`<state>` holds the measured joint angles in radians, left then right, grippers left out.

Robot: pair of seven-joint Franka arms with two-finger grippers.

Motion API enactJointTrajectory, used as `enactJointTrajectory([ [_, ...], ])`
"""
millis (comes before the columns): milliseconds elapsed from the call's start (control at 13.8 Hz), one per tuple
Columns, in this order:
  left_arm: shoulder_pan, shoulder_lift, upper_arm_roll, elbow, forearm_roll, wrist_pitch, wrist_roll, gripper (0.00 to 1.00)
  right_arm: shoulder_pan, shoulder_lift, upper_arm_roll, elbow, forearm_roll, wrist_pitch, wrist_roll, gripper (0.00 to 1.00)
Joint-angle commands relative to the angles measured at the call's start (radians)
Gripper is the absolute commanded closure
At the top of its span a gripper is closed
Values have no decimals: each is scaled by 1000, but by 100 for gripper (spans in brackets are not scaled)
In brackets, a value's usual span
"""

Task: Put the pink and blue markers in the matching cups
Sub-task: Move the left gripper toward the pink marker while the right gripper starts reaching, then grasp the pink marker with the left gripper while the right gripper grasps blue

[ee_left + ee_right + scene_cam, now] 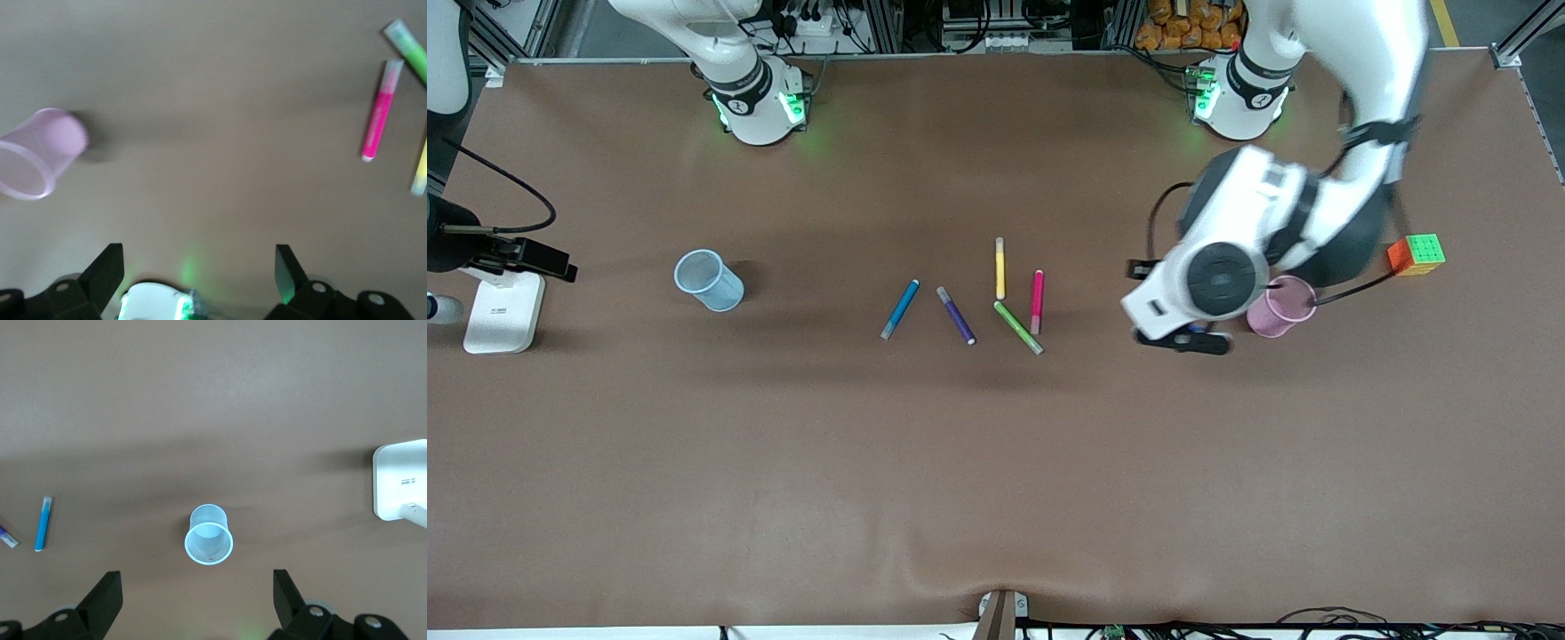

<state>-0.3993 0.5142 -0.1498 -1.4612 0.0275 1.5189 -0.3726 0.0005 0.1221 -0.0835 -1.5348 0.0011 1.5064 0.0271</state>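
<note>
Five markers (996, 302) mid brown table (996, 462); left pincer (199, 267) wide beside pink cup (1280, 307); right pincer (197, 590) wide above blue cup (708, 280)

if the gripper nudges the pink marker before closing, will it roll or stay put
The pink marker looks like a slim round barrel lying flat on the bare table, so a sideways nudge would probably roll it. It looks stiff and light, so it may skid easily. The green marker lies close beside it and might block it.

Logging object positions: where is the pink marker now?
The pink marker lies on the table at the right of the cluster, beside the yellow marker, close to the green marker.
</note>
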Motion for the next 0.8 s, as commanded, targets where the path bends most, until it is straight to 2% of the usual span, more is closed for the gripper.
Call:
enactJointTrajectory([
  [0, -70, 99, 9, 45, 9, 70, -61, 0, 12, 16, 4, 8, 4, -31, 2, 0],
  [217, -107, 164, 15, 48, 8, 197, -91, 0, 33, 54, 5, 5, 19, -48, 83, 0],
  [362, -116, 191, 6, 48, 2, 294, -158, 0, 99, 100, 5, -1, 19, -34, 187, 0],
  [507, -139, 220, 6, 50, -36, 329, -212, 0, 150, 163, 5, -4, 22, 6, 301, 0],
  [724, -167, 260, 6, 52, -55, 366, -226, 0, 182, 220, 5, -60, 133, 128, 375, 0],
])
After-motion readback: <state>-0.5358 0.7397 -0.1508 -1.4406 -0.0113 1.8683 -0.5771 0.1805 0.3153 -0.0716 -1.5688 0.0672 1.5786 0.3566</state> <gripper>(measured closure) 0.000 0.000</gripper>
